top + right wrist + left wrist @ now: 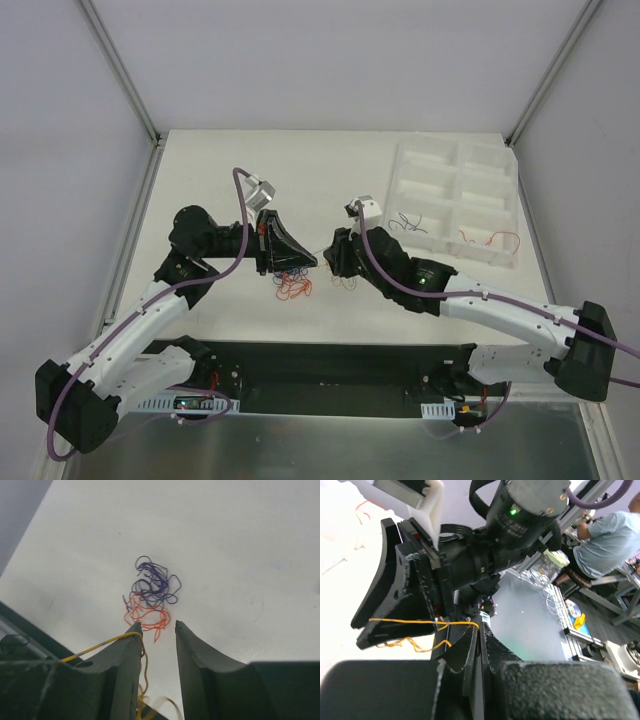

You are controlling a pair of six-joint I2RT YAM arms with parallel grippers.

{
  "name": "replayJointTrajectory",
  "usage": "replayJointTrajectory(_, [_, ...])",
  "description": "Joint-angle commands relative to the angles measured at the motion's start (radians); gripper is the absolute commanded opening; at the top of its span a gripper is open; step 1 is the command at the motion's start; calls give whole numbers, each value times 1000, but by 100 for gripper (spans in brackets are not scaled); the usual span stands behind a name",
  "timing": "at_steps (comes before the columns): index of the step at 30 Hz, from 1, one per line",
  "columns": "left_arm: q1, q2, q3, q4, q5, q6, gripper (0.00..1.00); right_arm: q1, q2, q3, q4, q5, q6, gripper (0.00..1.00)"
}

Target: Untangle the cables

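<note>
Holding a hair-thin yellow wire (pixel 415 621) stretched between my two hands, above the knot.

My left gripper (pixel 305 262) is clamped tight on one end of that strand; my right gripper (pixel 156 626) stands part-way apart, pinching nothing, with the strand only hooked over the tip of one finger. The rest of the cables, a small curly knot of purple and orange wires (pixel 150 596), lies loose on the white table top (pixel 235 535) just ahead of my right fingertips and below both hands. I judge these wires nearly weightless, springy and slippery, quick to snag one another and easy to kink; best taken at a free end or an outer loop, never through the knot's middle.
</note>
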State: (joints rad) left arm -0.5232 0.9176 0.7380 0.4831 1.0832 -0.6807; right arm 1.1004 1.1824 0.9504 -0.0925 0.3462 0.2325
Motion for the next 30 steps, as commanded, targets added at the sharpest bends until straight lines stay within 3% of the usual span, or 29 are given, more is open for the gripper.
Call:
replayJointTrajectory(1, [-14,-77,66,43,0,-20,0,-79,22,-64,-110,232,63,35])
replayJointTrajectory(6, [-14,-112,86,-1,-17,-4,0,-180,22,-156,-70,183,68,35])
replayJointTrajectory(12, [-14,-143,143,-182,-54,108,0,-289,-32,-277,-58,159,27,35])
replayJointTrajectory(20, [-12,-151,164,-227,-98,130,0,-490,-153,-472,7,1,33,35])
replayJointTrajectory(28, [-12,-151,208,-267,-129,147,0,-563,-153,-519,27,-65,70,35])
replayJointTrajectory(30, [-11,-158,225,-302,-160,162,0,-597,-150,-532,31,-85,108,30])
